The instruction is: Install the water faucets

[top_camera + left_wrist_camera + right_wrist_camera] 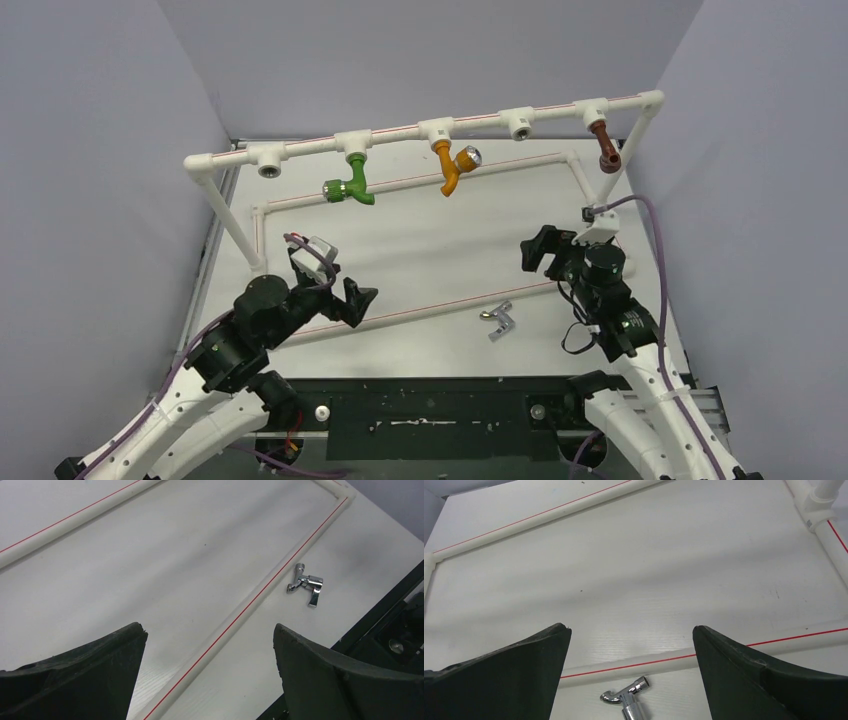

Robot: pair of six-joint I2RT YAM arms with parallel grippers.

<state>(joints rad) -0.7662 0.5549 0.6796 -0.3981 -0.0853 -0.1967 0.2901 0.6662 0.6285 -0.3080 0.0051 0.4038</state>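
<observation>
Dark fingers [494,675] fill the lower corners of each wrist view. The right hand [631,629] has its jaws spread wide and holds nothing. The left hand [207,630] is likewise wide open and holds nothing. Both hands hang above the white tabletop [420,250], well apart from each other.

The chrome faucet [498,320] lies on its side on the tabletop, just beside the near edge of a red-striped floor pipe [420,310]. It is between the two hands, nearer the right one, and neither hand touches it.

Beyond it, a raised rail [400,135] of white pipe carries five tee fittings [268,160]. The green faucet [352,187] hangs from the second tee from the left. The orange faucet [450,170] hangs from the third. The brown faucet [605,148] hangs from the fifth, at the right end. The first and fourth tees show open sockets.
</observation>
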